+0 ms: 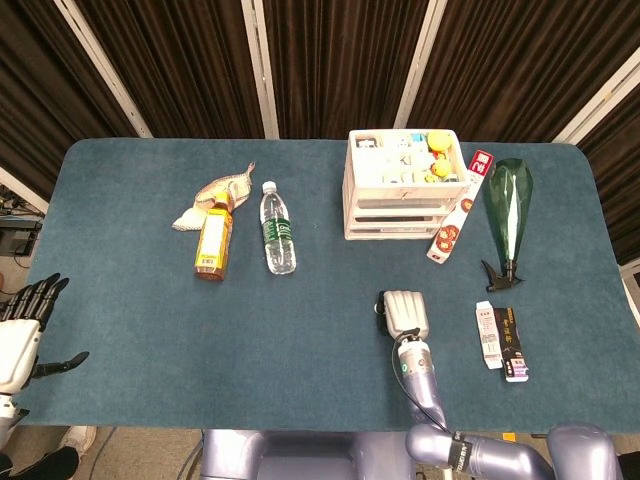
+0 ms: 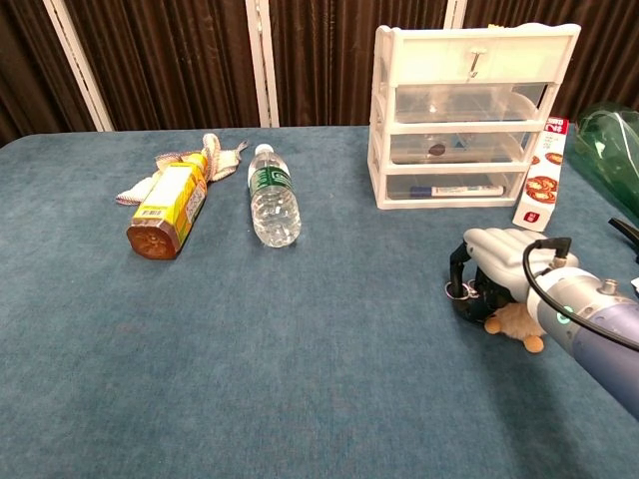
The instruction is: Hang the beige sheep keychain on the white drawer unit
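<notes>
The beige sheep keychain [image 2: 516,322] lies on the blue table near its right front, with a metal ring [image 2: 454,291] at its left end. My right hand [image 2: 502,267] arches over it, fingers curled down around the ring end; in the head view the right hand [image 1: 403,313] hides the sheep. The white drawer unit [image 2: 474,115] stands behind it, a small hook [image 2: 477,62] on its top drawer; from above, the drawer unit [image 1: 403,186] holds small toys on top. My left hand [image 1: 22,335] hangs off the table's left edge with fingers spread, holding nothing.
A water bottle [image 2: 274,196] and a yellow bottle [image 2: 167,210] lie on their sides at the left, with a cloth [image 2: 205,158] behind. A red box [image 1: 460,206] leans on the drawer unit. A green spray bottle [image 1: 508,214] and small packets [image 1: 501,339] lie to the right.
</notes>
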`<state>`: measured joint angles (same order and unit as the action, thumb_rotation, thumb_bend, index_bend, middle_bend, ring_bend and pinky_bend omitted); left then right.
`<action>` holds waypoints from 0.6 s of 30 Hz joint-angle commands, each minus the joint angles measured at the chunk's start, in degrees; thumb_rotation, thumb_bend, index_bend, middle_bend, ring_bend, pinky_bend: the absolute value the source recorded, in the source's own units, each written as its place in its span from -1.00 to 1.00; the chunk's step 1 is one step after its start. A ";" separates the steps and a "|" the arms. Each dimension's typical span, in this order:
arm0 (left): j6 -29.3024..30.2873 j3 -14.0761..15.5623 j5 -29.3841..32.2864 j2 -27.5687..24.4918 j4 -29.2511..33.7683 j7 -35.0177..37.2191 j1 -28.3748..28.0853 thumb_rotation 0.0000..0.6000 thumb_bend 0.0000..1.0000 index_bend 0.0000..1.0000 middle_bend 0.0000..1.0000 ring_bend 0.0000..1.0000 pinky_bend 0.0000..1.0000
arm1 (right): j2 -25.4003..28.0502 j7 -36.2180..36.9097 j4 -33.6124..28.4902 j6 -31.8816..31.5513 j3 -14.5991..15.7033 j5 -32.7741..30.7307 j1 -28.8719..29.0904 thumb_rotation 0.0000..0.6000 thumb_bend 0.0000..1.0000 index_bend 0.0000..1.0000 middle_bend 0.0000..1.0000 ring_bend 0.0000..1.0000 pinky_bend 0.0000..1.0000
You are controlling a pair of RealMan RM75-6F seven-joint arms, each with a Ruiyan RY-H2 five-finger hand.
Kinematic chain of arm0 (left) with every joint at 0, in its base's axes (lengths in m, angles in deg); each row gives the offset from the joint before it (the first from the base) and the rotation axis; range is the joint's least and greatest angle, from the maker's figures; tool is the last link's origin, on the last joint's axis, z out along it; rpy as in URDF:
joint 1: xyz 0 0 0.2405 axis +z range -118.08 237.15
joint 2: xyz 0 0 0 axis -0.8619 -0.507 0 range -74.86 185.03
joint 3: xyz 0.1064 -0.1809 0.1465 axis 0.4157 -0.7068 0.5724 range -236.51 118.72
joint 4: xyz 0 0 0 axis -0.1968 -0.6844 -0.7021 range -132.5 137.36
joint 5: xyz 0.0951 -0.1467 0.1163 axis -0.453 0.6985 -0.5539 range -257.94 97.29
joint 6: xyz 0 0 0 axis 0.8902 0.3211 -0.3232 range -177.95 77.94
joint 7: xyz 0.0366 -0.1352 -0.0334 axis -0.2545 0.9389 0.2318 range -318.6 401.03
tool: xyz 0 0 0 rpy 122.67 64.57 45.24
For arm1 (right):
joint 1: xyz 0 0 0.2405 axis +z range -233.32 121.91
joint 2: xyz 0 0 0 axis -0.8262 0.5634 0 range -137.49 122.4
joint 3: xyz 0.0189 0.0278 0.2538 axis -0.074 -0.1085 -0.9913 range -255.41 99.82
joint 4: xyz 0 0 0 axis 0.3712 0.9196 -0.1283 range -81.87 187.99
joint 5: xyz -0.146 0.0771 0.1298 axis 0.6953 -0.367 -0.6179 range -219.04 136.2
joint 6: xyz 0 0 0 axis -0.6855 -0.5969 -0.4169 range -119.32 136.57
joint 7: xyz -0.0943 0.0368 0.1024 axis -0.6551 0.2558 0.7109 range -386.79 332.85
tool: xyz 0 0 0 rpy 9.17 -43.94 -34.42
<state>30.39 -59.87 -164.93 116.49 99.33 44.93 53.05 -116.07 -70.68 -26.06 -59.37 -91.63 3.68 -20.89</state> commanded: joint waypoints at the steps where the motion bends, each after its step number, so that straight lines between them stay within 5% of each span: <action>1: -0.03 -0.01 0.03 -0.01 0.00 0.00 -0.01 1.00 -1.00 -1.00 -1.00 -1.00 -1.00 | -0.14 -0.02 0.23 0.00 0.03 -0.06 0.09 1.00 -0.26 0.08 1.00 1.00 1.00; 18: 0.08 -0.04 -0.01 -0.07 -0.03 0.29 0.00 1.00 -1.00 -1.00 -1.00 -1.00 -1.00 | 0.19 3.43 -0.56 -1.75 0.41 3.70 -0.56 1.00 -0.20 0.12 1.00 1.00 1.00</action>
<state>30.48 -59.90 -164.94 116.42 99.30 45.22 53.05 -116.13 -67.46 -26.30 -60.85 -91.19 7.06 -21.32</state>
